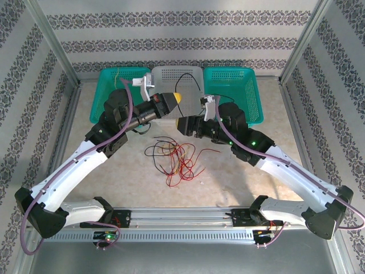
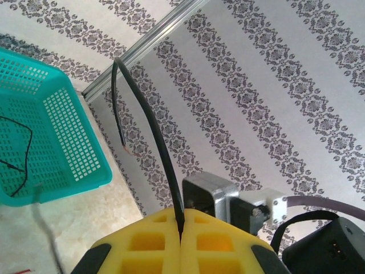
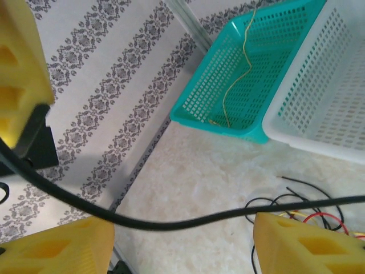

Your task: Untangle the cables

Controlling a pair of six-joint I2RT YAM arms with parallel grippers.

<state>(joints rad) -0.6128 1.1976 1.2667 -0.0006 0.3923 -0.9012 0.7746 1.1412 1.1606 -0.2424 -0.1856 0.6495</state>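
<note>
Black cable [image 2: 151, 125] pinched, others on the table [image 1: 228, 177].
It is clamped by the closed left gripper [image 2: 180, 228] and is passed between the open fingers of the right gripper [image 3: 182, 248]; the other cables [image 1: 174, 162] are seen tangled below.

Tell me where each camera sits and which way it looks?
Top: above and behind, looking down on the table, cable tangle and baskets; left arm, right arm show.
Left wrist: on the left arm, facing a teal basket and wall; shut left hand pinches a black cable.
Right wrist: on the right arm, facing the white basket and tangle; open right hand shows.
Shared: both wrist views show the black cable.
</note>
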